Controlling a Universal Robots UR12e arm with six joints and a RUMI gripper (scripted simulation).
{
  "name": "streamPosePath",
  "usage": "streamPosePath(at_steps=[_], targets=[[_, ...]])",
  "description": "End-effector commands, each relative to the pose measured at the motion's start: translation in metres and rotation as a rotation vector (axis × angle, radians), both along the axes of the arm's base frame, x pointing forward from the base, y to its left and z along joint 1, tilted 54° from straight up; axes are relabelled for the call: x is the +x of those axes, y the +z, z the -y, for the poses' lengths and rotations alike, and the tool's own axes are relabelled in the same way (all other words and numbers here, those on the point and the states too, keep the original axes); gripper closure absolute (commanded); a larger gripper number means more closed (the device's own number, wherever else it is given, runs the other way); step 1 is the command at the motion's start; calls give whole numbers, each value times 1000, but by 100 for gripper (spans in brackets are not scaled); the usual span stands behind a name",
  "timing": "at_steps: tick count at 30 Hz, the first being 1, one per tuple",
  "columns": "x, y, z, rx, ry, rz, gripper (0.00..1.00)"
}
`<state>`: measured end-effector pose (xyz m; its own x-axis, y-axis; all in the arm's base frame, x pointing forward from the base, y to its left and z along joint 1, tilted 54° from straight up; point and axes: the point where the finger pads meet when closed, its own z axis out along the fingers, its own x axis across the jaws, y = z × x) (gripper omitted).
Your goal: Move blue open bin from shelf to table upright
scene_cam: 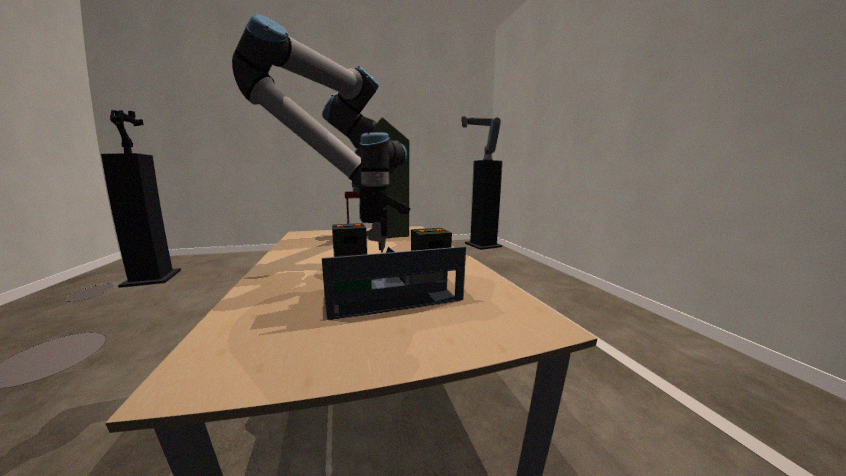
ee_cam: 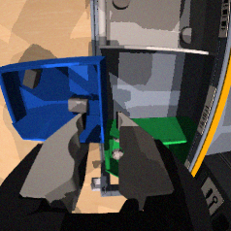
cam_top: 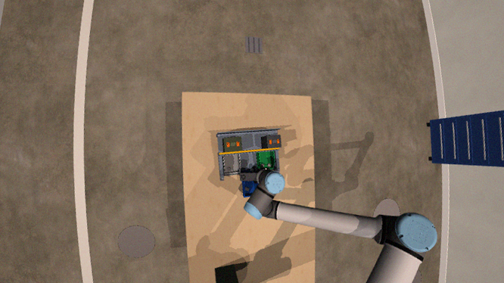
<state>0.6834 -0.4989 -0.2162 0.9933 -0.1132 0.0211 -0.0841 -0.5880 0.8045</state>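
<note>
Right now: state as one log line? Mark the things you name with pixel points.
gripper [cam_top: 252, 178] [scene_cam: 382, 245] [ee_cam: 101, 113]: partly open | blue bin [cam_top: 247, 188] [scene_cam: 390, 250] [ee_cam: 49, 109]: at shelf [cam_top: 221, 169] [scene_cam: 393, 261] [ee_cam: 99, 29] front, parts [ee_cam: 78, 104] inside | grasp: none visible

Top view: taken from high overhead, faced down; whole counter [cam_top: 250, 108] [scene_cam: 354, 355] included. Exterior: taken from beyond one counter end, faced along its length. Wrist: close, faced down past gripper [ee_cam: 101, 116]; shelf [cam_top: 247, 132] [scene_cam: 393, 261] [ee_cam: 97, 29] shared by all.

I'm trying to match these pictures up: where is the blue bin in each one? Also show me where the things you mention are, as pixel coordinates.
Top view: the blue bin [cam_top: 247, 188] [ee_cam: 50, 99] is just below the middle, partly hidden by the arm.
Exterior view: only a small blue bit shows, near the middle, above the shelf's dark back panel.
Wrist view: left side, large, with grey parts inside.
Shared landmark: the grey shelf [cam_top: 222, 170] [scene_cam: 393, 262] [ee_cam: 96, 29], beside the bin.
</note>
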Motion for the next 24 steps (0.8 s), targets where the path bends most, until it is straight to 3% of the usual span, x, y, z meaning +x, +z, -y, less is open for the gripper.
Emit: streamPosePath(at_steps=[1, 24], targets=[[0, -4, 5, 0, 1, 1, 80], [-1, -10, 13, 0, 1, 1, 80]])
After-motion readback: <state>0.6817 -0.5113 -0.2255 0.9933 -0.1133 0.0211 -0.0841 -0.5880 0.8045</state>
